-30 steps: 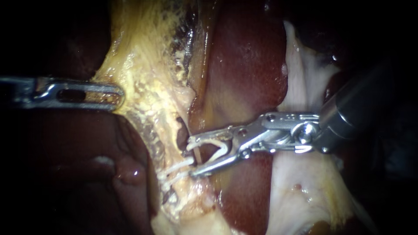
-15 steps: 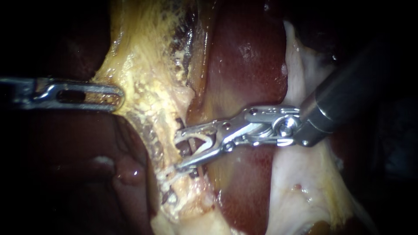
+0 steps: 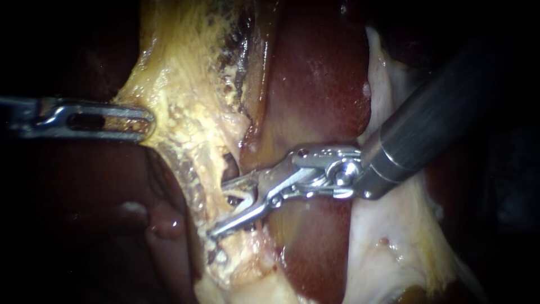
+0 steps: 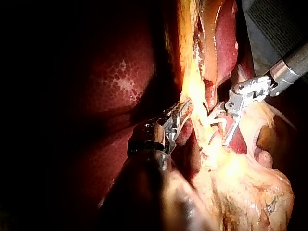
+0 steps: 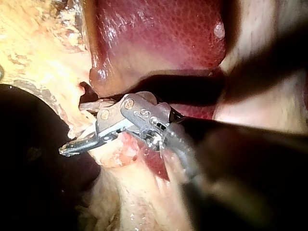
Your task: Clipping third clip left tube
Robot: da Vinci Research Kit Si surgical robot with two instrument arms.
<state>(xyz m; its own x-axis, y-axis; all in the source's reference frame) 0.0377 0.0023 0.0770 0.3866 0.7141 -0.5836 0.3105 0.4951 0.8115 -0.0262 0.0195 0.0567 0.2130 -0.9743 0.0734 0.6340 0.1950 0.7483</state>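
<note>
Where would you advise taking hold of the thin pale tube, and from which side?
Take the thin pale tube on its bare stretch beside the dark window, from the dark red liver side, squarely across: there it stands free of the yellow fatty tissue. My right instrument, holding a white clip, straddles it.

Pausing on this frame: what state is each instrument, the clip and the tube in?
left instrument: jaws shut on the edge of the yellowish tissue.
right instrument: jaws wide apart, carrying the white clip, set astride the tube.
white clip: open, not yet squeezed shut.
tube: runs in between the right instrument's jaws, whole, not yet pinched.
</note>
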